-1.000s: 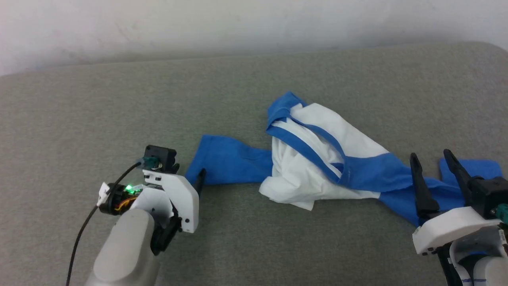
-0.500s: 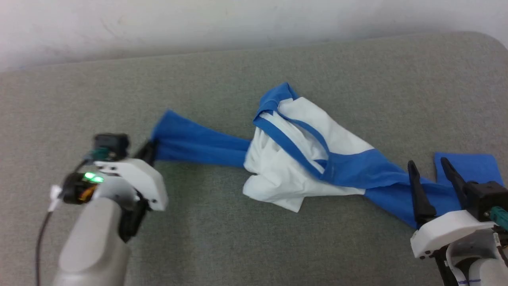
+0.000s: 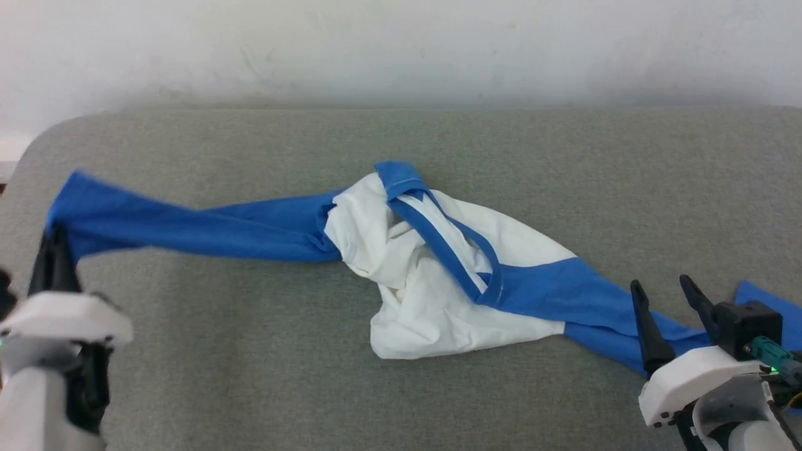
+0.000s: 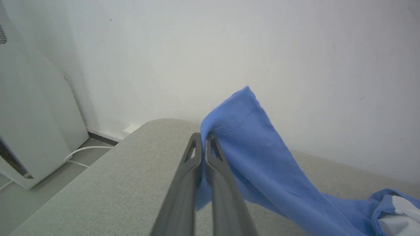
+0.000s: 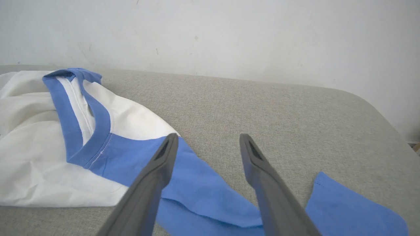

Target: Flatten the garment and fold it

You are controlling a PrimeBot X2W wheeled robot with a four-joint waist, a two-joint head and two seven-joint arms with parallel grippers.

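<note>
The garment [image 3: 426, 300] lies crumpled mid-surface, white body bunched, blue neckband [image 3: 438, 241] on top. Its left sleeve [image 3: 188, 222] is drawn out straight to the far left, where my left gripper [image 3: 55, 241] is shut on the cuff. In the left wrist view the closed fingertips [image 4: 204, 136] pinch the blue sleeve end [image 4: 249, 131], held off the surface. My right gripper [image 3: 664, 291] stands open over the right sleeve [image 3: 601, 313]. The right wrist view shows its spread fingers [image 5: 208, 139] above that sleeve [image 5: 203, 193], nothing between them. The cuff [image 5: 347, 209] lies to their right.
A grey padded surface [image 3: 250, 363] carries everything, with a white wall [image 3: 401, 44] behind it. Its rounded left corner [image 3: 37, 144] is near my left gripper. Past that edge, on the floor, stand a white appliance [image 4: 29, 114] and a white cable [image 4: 82, 151].
My left gripper has moved far left with the sleeve cuff, stretching the sleeve straight and tugging the body leftward. The head camera has shifted too. My right gripper has stayed open.
</note>
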